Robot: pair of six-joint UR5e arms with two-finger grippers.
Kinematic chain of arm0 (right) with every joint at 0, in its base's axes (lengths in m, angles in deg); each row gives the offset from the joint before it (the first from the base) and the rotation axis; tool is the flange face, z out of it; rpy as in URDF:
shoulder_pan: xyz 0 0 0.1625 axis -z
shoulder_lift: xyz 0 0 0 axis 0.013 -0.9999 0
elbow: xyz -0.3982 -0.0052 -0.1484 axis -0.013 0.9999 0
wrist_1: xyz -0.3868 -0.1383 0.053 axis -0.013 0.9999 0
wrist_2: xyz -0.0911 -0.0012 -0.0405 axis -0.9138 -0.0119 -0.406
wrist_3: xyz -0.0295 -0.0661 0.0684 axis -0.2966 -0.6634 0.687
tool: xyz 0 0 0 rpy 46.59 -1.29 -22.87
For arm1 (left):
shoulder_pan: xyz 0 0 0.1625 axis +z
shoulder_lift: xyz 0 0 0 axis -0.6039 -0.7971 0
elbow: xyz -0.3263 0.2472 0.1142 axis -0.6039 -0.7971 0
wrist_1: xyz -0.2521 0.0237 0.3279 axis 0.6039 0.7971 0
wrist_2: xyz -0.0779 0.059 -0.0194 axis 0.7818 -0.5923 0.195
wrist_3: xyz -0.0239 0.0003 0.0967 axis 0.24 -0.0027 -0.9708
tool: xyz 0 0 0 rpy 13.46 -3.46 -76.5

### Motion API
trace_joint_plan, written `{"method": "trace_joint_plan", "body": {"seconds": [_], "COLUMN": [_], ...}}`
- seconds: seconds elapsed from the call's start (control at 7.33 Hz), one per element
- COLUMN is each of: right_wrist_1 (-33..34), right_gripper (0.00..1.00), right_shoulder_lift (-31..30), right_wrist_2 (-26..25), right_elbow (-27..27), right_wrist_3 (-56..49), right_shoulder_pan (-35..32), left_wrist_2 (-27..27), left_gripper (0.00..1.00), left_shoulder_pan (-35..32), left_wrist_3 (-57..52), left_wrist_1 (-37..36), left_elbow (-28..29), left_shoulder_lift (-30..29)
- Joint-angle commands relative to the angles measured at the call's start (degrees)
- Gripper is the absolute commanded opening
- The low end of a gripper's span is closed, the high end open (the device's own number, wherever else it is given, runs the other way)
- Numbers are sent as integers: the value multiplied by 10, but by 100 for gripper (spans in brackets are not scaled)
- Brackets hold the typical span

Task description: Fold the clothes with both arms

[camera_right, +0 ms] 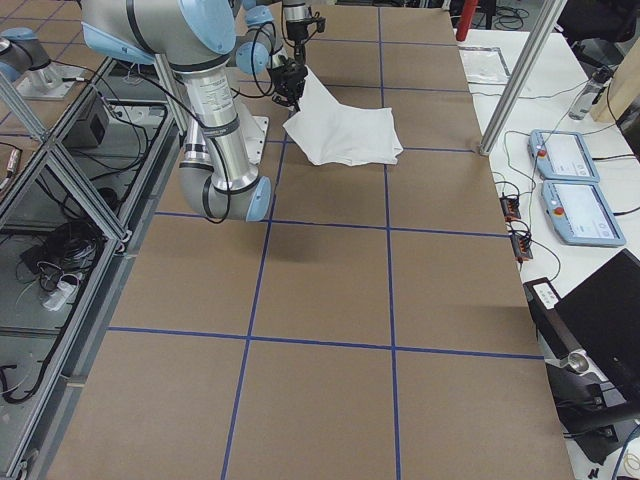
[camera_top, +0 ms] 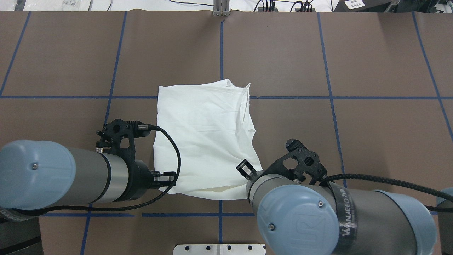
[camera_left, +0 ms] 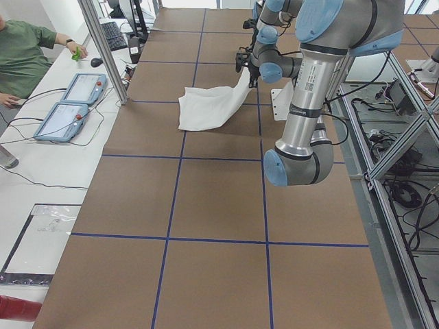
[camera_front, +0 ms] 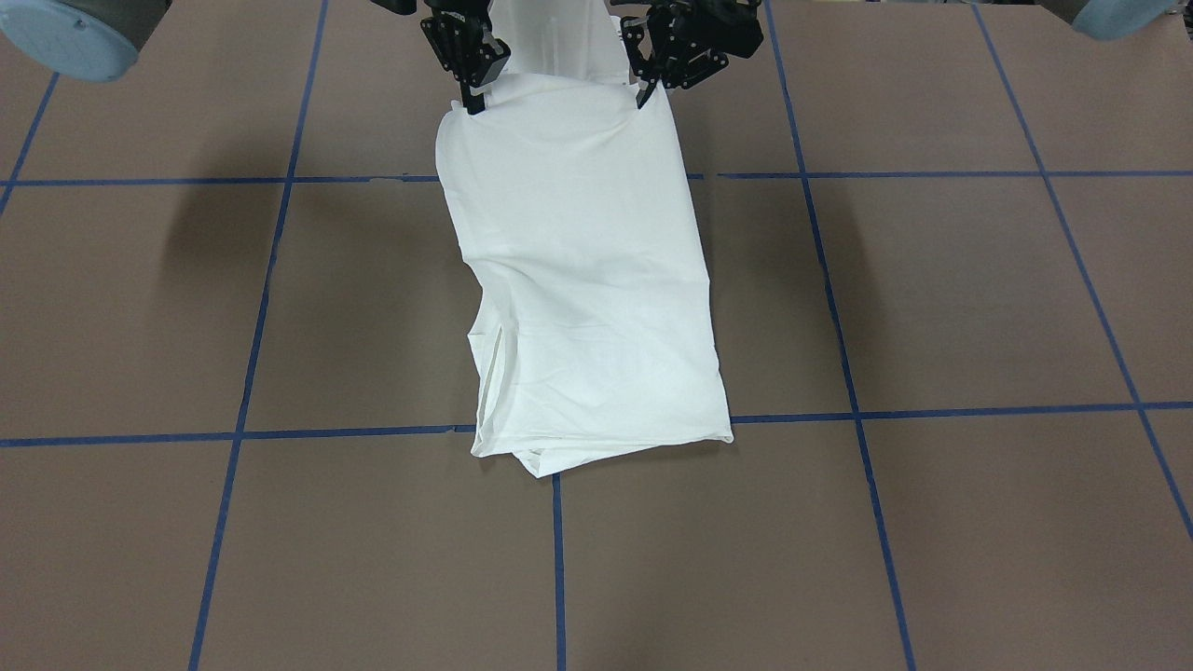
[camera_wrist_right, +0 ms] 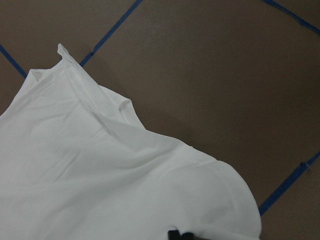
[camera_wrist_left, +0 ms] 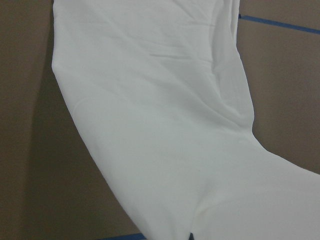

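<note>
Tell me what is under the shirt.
Brown table and blue tape lines pass under the shirt, whose robot-side edge the left pincer and right pincer hold raised. A lower cloth layer peeks out at its far end. Anything else beneath is covered.

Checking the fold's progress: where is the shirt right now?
Front-facing view: the shirt lies mid-table, its robot-side edge held by the right gripper at view-left and the left gripper at view-right.

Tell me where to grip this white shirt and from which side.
Probably the two robot-side corners of the shirt, from the robot's side: that edge is raised, the far end lies flat. The left gripper and right gripper pinch there.
</note>
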Motion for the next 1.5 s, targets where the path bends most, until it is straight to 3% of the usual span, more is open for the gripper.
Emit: {"method": "trace_joint_plan", "body": {"seconds": [0.0, 0.55, 0.68, 0.95, 1.36], "right_wrist_1": [-24, -129, -148, -238, -273], "right_gripper": [0, 0, 0, 0, 0], "right_shoulder_lift": [35, 91, 117, 158, 191], "right_wrist_2": [-8, 1, 1, 1, 1], "right_elbow": [64, 213, 270, 392, 471], "right_wrist_3": [-40, -152, -167, -172, -196], "right_shoulder_pan": [-29, -148, -166, -178, -183], "left_wrist_2": [-2, 0, -1, -1, -1], "left_gripper": [0, 0, 0, 0, 0], "left_shoulder_pan": [-46, -157, -174, -194, -227], "left_wrist_3": [-52, -120, -126, -135, -193], "left_wrist_1": [-6, 0, 31, 149, 222], "left_elbow": [43, 181, 222, 363, 463], "left_shoulder_lift": [-10, -83, -97, -128, -148]}}
